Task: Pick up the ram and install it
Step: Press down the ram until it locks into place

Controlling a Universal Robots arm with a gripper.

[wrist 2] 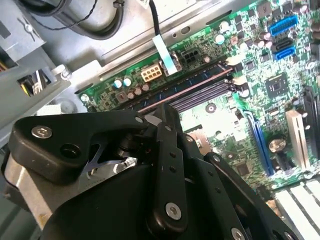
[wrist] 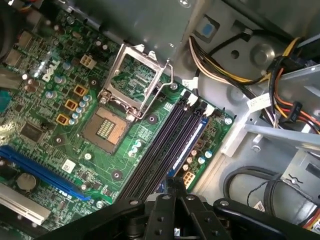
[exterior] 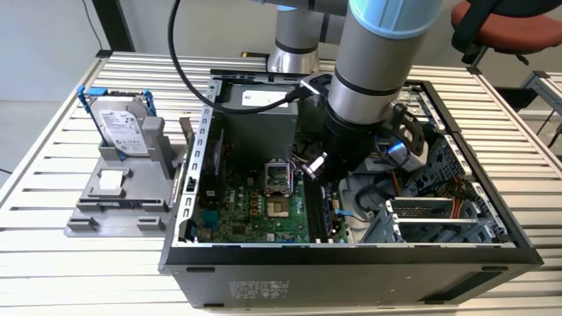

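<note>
The ram (wrist: 189,145) stands in a slot on the green board (wrist: 60,125), just under the gripper (wrist: 175,184); the jaws are closed, and the ram looks light, thin, stiff and easy to break, so it is best held by its edges.

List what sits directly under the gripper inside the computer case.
Under the gripper, the memory slots run beside the open processor socket on the green motherboard. Part of the slots is covered by the gripper body, so a ram stick cannot be confirmed.
</note>
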